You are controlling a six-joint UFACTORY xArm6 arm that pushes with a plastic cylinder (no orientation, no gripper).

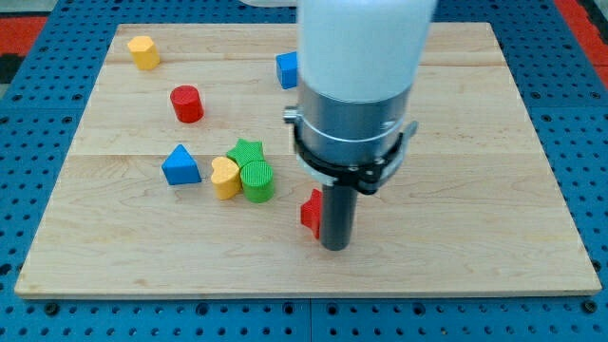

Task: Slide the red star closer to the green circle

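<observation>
The red star (311,212) lies on the wooden board just below centre, mostly hidden behind my rod; only its left edge shows. My tip (335,246) rests on the board touching the star's right side. The green circle (257,180) stands to the view's left of the star, a short gap away. It touches a yellow heart (225,177) on its left and a green star (246,152) behind it.
A blue triangle (180,165) sits left of the heart. A red cylinder (187,104) is above it. A yellow block (143,52) lies near the top left corner. A blue block (287,70) is partly hidden by the arm at top centre.
</observation>
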